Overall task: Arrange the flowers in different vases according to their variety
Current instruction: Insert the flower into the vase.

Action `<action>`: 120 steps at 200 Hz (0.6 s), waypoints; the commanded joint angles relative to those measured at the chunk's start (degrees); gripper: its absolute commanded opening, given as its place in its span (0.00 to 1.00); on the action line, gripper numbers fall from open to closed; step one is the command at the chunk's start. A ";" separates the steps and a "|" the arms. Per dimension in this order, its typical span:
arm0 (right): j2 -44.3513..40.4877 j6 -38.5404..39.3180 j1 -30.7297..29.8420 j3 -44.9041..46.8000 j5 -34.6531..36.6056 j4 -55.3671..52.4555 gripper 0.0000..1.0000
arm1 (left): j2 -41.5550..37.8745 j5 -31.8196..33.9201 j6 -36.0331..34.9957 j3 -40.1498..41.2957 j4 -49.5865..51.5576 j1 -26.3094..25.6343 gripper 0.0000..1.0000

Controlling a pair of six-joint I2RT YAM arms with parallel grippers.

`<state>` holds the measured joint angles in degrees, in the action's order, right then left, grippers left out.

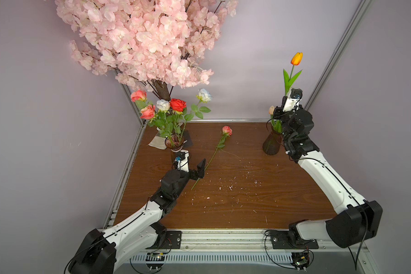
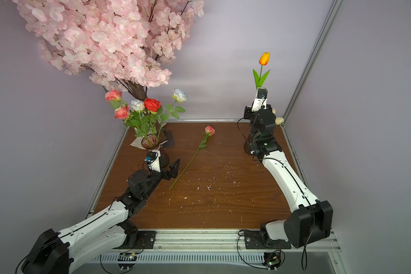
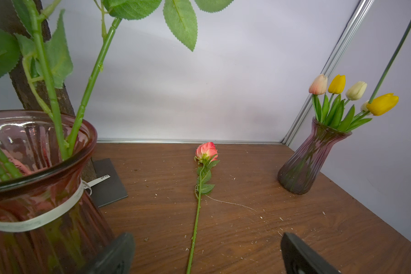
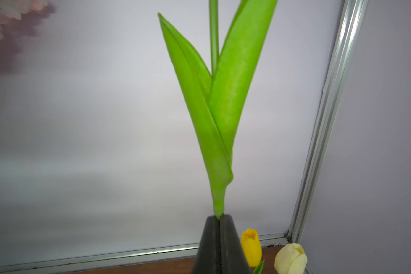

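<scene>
- The right gripper (image 4: 220,219) is pinched tight on the lower stem of the orange tulip (image 1: 296,58), holding it upright with the bloom high at the far right.
- The stem hangs over the tulip vase (image 3: 311,161) in the far right corner of the table (image 1: 247,201). The vase already holds pale pink, yellow and cream tulips. I cannot tell whether the stem's end is inside the mouth.
- The step in hand looks like seating this tulip. That calls for a straight descent between the blooms, then letting go.
- The left gripper (image 3: 208,237) is spread wide and empty, low beside the rose vase (image 1: 174,142) at the far left.
- One loose rose (image 1: 226,130) lies mid-table, bloom far, and its stem runs between the open jaws.
- Next, closing on that stem and lifting it should bring the rose to the rose vase.
</scene>
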<state>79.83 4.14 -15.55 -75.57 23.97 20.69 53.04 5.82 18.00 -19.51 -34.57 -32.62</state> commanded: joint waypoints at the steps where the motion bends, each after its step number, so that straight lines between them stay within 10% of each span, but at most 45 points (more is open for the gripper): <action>1: 1.14 0.37 2.28 -2.36 0.02 4.30 0.00 | -0.03 0.13 -0.68 0.43 -1.48 -0.51 1.00; 120: 10.43 -1.28 5.98 -1.01 -6.22 10.25 0.00 | 0.30 0.33 -1.12 0.42 -1.55 -0.54 0.99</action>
<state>91.66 3.92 -9.72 -75.75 19.03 25.45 53.06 5.82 17.72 -19.51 -34.59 -32.62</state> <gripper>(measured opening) 0.052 0.995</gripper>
